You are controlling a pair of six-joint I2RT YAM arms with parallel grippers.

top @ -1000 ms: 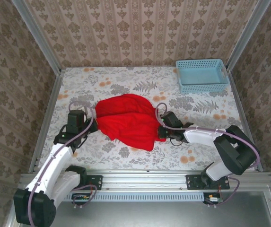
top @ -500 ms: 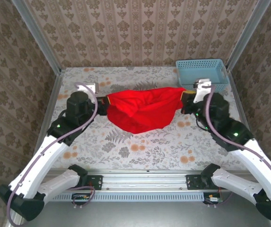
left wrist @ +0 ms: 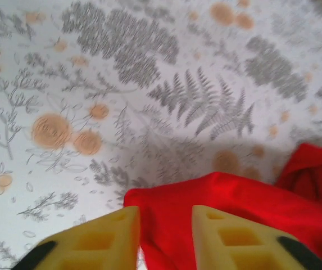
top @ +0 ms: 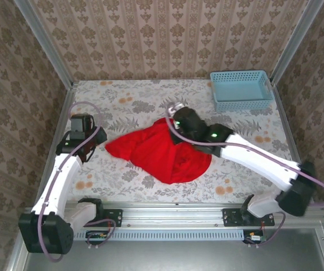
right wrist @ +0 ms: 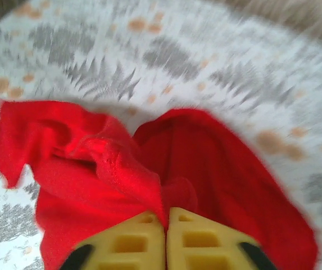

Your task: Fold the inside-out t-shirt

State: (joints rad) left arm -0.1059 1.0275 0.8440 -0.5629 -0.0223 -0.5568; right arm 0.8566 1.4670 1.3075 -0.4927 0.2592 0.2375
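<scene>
Patterned wallpaper closes in your workspace on three sides, and the table wears a leaf-and-flower print, with a light-blue basket in its far right corner, well apart from everything else. Your inside-out t-shirt lies in a crumpled red heap near the middle of the table, toward the near edge, not flat and not folded.

Your left gripper sits at the heap's left side. In its wrist view the left gripper has its yellow fingers plainly apart, and the t-shirt shows an edge lying in the gap between them – loose, not pinched.

Your right gripper reaches over the far side of the heap. In its wrist view the right gripper has its fingers pressed almost together, and a raised ridge of the t-shirt runs straight into their tips – clamped on that fold.
</scene>
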